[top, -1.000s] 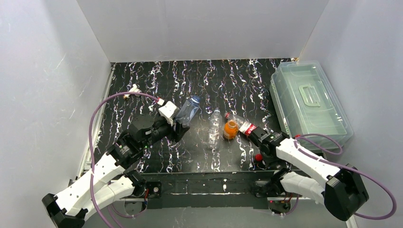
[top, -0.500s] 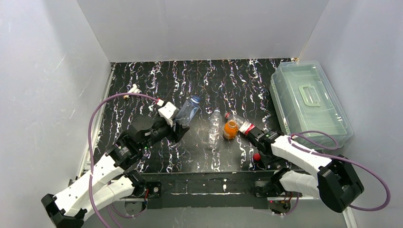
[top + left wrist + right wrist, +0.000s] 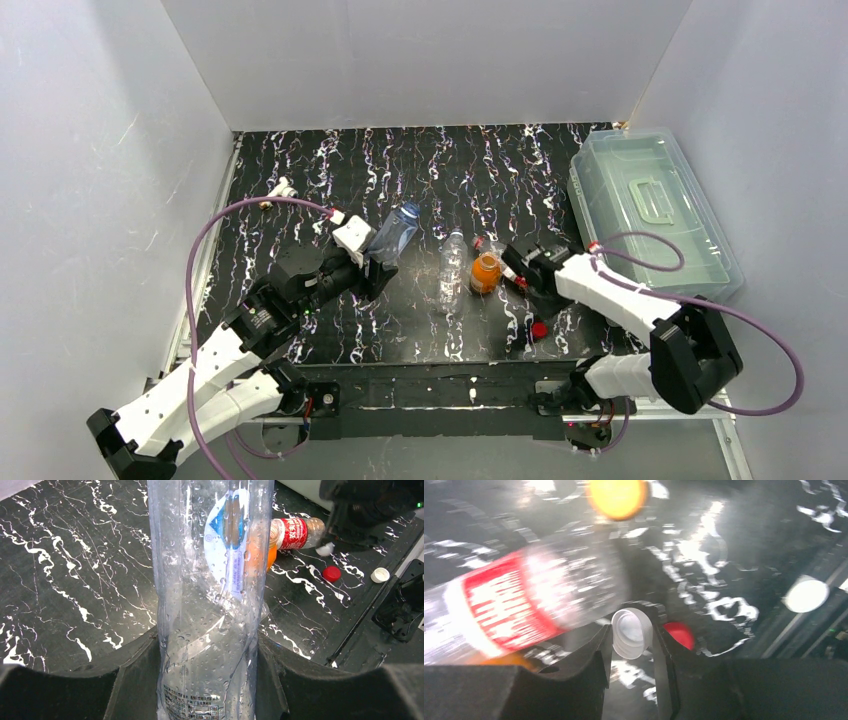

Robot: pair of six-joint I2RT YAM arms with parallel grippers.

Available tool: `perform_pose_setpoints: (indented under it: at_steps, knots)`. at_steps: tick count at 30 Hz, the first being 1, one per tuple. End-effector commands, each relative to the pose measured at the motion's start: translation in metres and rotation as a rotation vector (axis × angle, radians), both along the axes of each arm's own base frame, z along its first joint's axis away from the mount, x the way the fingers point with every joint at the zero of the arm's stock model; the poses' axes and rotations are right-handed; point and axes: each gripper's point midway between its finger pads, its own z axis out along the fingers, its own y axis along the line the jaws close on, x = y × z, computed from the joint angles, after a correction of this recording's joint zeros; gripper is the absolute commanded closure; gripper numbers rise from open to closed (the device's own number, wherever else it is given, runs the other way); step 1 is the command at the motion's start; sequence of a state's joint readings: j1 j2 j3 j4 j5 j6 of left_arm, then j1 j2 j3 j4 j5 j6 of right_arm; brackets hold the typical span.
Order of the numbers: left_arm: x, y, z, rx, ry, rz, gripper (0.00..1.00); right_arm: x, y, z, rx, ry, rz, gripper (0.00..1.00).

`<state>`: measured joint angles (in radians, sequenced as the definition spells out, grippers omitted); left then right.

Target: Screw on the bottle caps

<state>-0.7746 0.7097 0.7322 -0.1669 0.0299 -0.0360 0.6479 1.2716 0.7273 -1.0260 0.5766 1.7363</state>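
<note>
White cap (image 3: 631, 632) beside red-labelled bottle (image 3: 509, 600), writing blurred.

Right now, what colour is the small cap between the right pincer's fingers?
White; the cap shows best in the right wrist view.

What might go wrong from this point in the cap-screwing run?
1. The right gripper pinches the white cap near the fingertips; it may tilt or pop out when lifted.
2. The clear bottle in the left gripper looks thin and creased; twisting a cap on may crush or spin it.
3. The red-label bottle lies close beside that cap; the gripper may nudge it.
</note>
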Motion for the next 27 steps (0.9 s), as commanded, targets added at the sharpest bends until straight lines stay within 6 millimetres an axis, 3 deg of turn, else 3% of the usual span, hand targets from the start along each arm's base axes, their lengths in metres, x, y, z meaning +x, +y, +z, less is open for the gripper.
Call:
perform_pose_setpoints:
  at_steps: [1, 4, 8, 12, 14, 18, 22, 24, 27]
  knots:
    - [0.002, 0.002, 0.000, 0.013, -0.011, 0.010, 0.93, 0.030, 0.016, 0.046, -0.071, -0.029, 0.188, 0.89]
    - [0.003, 0.003, -0.002, 0.013, 0.003, 0.019, 0.94, 0.044, 0.039, 0.068, -0.089, -0.056, 0.319, 0.90]
    - [0.022, 0.023, -0.011, 0.046, 0.046, 0.179, 0.94, 0.063, 0.088, 0.099, -0.127, -0.122, 0.483, 0.89]
    - [0.041, 0.057, -0.034, 0.086, 0.199, 0.414, 0.95, 0.100, 0.163, 0.126, -0.098, -0.216, 0.678, 0.87]
    - [0.044, 0.071, -0.050, 0.067, 0.291, 0.497, 0.96, 0.115, 0.201, 0.126, -0.062, -0.240, 0.767, 0.85]
    - [0.054, 0.083, -0.078, -0.008, 0.441, 0.602, 0.98, 0.132, 0.267, 0.096, 0.047, -0.226, 0.938, 0.82]
    - [0.065, 0.094, -0.099, -0.032, 0.500, 0.682, 0.99, 0.139, 0.293, 0.092, 0.085, -0.245, 1.012, 0.79]
    - [0.066, 0.097, -0.110, -0.022, 0.518, 0.705, 0.99, 0.142, 0.306, 0.094, 0.105, -0.268, 1.078, 0.68]
    - [0.067, 0.096, -0.128, -0.017, 0.549, 0.719, 1.00, 0.142, 0.310, 0.099, 0.097, -0.259, 1.129, 0.53]
